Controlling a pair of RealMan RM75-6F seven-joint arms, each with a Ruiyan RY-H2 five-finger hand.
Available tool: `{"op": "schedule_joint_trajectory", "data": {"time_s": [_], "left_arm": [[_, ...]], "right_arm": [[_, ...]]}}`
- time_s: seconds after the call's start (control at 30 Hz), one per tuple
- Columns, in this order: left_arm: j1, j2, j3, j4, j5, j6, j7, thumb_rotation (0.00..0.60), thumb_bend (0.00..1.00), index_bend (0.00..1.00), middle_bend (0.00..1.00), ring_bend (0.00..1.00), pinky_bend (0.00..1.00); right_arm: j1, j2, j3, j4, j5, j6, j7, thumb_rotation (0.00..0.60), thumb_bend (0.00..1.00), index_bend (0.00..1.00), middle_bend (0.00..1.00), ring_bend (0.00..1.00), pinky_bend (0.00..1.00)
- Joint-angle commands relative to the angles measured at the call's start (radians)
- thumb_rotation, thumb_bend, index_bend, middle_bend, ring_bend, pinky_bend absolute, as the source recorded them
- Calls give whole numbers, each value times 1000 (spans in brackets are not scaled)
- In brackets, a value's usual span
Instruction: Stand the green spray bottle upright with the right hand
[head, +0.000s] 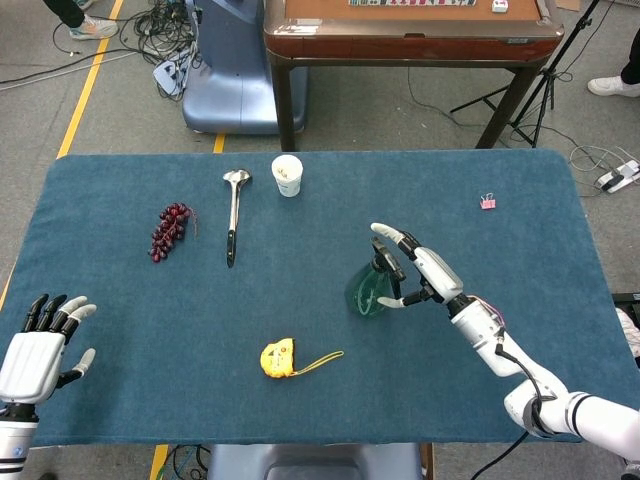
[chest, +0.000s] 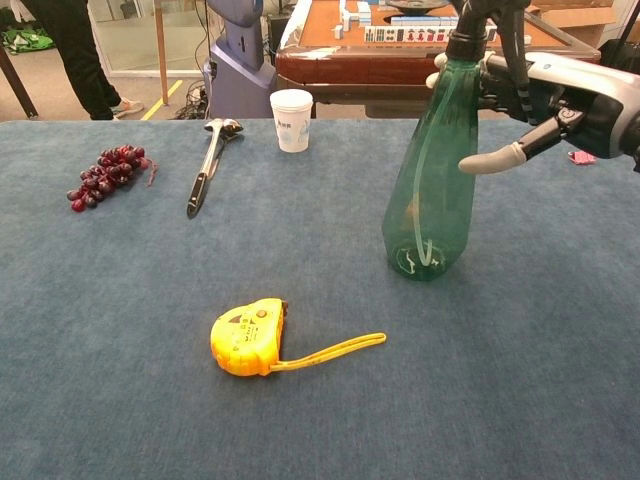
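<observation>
Green spray bottle (chest: 428, 190) standing on its base on the blue-carpeted counter (head: 120, 330), right of centre, leaning slightly toward the right hand (chest: 560, 100); its black trigger head (chest: 490, 18) is at the top edge of the chest view. The right hand lies against the bottle's neck and upper body from the right side: in the chest view, two fingertips show past the left of the neck and the thumb (chest: 492, 158) juts out just right of the bottle's body. The fingers are extended rather than curled in the head view (head: 425, 272); whether they clasp the bottle or merely touch it cannot be told.

Left hand (head: 38, 345) at the near left corner of the counter, fingers spread apart and holding nothing, well apart from every object.

Other items on the counter: yellow tape measure (chest: 250, 337) with its strap trailing to the right, near the front, left of the bottle; bunch of dark red grapes (chest: 105, 172) at far left; metal ladle (chest: 208, 162) beside the grapes; white paper cup (chest: 291, 119) near the far edge; small pink binder clip (head: 488, 201) toward the far right
</observation>
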Motion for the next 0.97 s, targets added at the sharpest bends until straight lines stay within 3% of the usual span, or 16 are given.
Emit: {"op": "schedule_joint_trajectory", "data": {"time_s": [0.03,0.27,0.57,0.97], "left_arm": [[0,1,0,0,-1,0,0,600,330,226,166,94,0],[1,2,-4,7,-11,-1,-4,600,330,226,166,94,0],[-6,4,-10,19,-14,-7,-19,600,330,226,166,94,0],[-19,-5,-15,25,-6,-11,-19,600,330,226,166,94,0]], "right_arm": [[-6,14,-5,-9,-4,6,-29,600,0,53,72,30,11],[-71,82,-21,-48,1,81,-297,600,0,53,106,31,11],[-243,215,-54,-204,75,230,-637,600,14,57,171,51,11],[-488,316,-115,-302,109,452,-770,600,49,93,190,54,12]]}}
